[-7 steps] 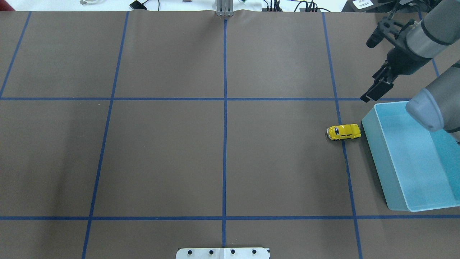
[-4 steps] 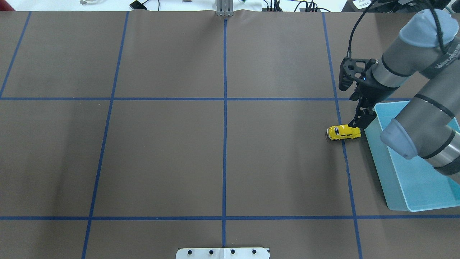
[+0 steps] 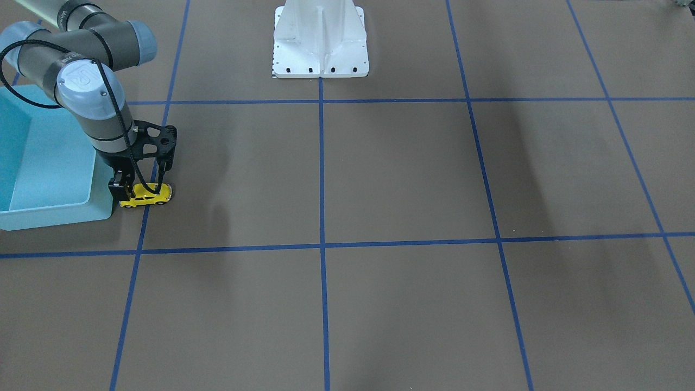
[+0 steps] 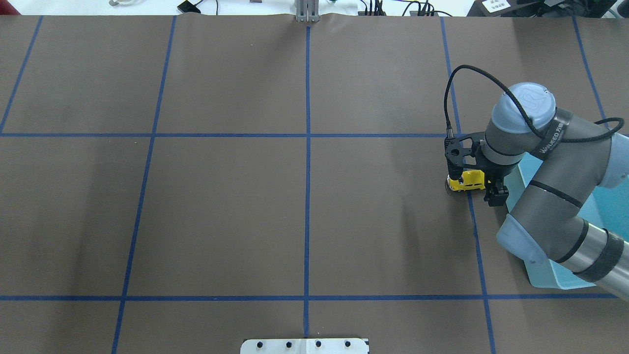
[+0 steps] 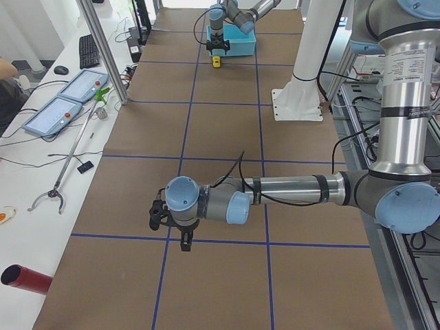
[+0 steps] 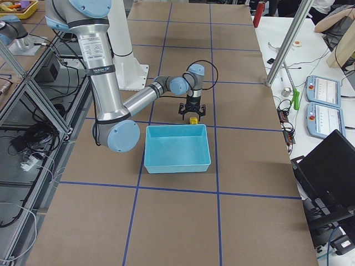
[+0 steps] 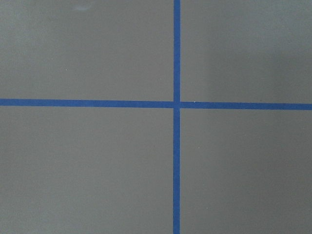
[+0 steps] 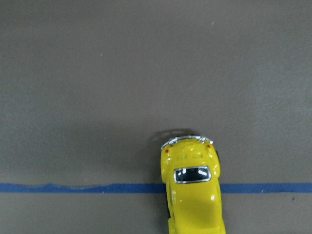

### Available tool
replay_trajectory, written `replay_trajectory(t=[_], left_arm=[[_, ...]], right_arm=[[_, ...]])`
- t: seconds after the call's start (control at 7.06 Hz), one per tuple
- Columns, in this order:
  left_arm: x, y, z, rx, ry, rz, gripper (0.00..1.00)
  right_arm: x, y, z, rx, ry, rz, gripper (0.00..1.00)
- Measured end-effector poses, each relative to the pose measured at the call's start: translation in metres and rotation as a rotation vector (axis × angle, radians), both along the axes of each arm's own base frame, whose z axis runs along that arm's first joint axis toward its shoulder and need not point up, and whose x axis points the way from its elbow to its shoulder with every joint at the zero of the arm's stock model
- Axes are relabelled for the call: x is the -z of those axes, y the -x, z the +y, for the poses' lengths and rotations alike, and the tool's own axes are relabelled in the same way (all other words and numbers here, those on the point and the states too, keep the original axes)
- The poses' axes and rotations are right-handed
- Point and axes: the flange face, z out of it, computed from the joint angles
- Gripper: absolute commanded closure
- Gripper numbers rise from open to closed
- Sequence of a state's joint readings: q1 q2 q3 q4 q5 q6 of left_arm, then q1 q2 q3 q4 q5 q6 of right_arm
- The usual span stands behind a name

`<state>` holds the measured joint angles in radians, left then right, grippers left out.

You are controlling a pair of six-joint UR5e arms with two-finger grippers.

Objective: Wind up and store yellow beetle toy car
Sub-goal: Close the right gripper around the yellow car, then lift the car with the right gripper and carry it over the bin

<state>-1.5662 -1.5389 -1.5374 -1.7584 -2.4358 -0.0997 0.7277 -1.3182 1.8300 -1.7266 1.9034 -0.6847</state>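
Observation:
The yellow beetle toy car [image 4: 466, 181] stands on its wheels on the brown table, on a blue tape line just left of the light blue bin [image 4: 543, 278]. It also shows in the front view [image 3: 146, 196] and at the bottom of the right wrist view [image 8: 194, 195]. My right gripper [image 4: 491, 184] is low over the car's bin-side end, with the jaws apart and one finger [image 4: 495, 192] beside the car. The car rests on the table. My left gripper [image 5: 175, 221] shows only in the left side view, over a tape crossing; I cannot tell its state.
The bin [image 3: 54, 210] stands right beside the car and holds nothing that I can see. The right arm's elbow [image 4: 550, 216] hangs over the bin's left wall. The white robot base [image 3: 320, 38] is at the middle of one table edge. Blue tape lines grid the brown table.
My right arm has swung from the back right, beyond the bin, down to the car. The car has not moved.

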Motion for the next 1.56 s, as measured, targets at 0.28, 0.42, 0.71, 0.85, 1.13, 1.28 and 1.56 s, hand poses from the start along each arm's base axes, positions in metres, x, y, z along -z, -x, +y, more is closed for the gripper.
replay_trajectory(t=[0.28,0.42,0.71,0.85,1.13,1.28,1.56], left_arm=[[0.0,0.0,0.0,0.0,-0.001,0.001,0.0],[0.001,0.0,0.0,0.0,-0.002,0.002,0.0],[0.001,0.0,0.0,-0.001,-0.001,0.002,0.0],[0.001,0.0,0.0,-0.001,-0.001,0.002,0.0],[-0.001,0.0,0.002,0.0,0.001,0.002,0.0],[-0.001,-0.001,0.002,-0.001,0.003,0.002,0.0],[-0.002,-0.001,0.002,-0.002,0.004,0.001,0.0]], right_arm=[[-0.009,0.0,-0.001,0.013,-0.02,0.055,0.0],[-0.011,0.0,-0.004,0.017,-0.032,0.07,0.0],[-0.017,0.005,-0.01,0.019,-0.052,0.102,0.0],[-0.017,0.011,-0.015,0.018,-0.064,0.114,0.0],[-0.018,0.027,-0.015,0.029,-0.081,0.13,0.0],[-0.02,0.036,-0.011,0.041,-0.086,0.139,0.01],[-0.025,0.051,-0.001,0.068,-0.086,0.15,0.38]])
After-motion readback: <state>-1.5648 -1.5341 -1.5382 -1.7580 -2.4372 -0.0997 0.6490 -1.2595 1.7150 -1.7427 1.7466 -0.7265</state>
